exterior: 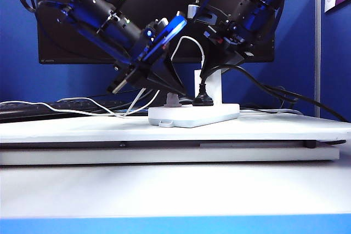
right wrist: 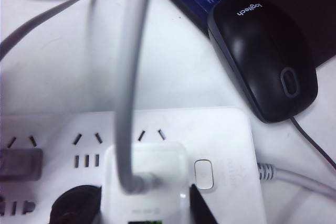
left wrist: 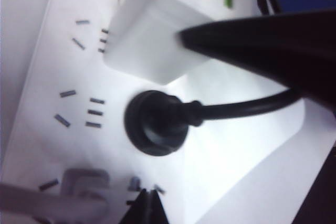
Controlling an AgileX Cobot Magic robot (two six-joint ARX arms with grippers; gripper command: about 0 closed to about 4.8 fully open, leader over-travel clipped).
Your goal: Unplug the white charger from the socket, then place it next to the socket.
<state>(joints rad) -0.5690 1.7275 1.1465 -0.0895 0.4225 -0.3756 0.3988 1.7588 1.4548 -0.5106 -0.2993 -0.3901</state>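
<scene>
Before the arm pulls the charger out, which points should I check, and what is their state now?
1. White charger seated in socket: ok, plugged in.
2. Right gripper around the charger: ok, a dark finger lies against its side; firm grip: cannot tell.
3. Left gripper holding the socket down: cannot tell; it hangs just above the near end.
4. Black plug clear of the charger: ok, beside it, apart.
5. White cable free: ok, it rises loose.
6. Free spot beside the socket: not ok on the mouse side.

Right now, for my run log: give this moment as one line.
white charger block: plugged in white power strip | right gripper: grips charger | left gripper: over strip, state unclear
</scene>
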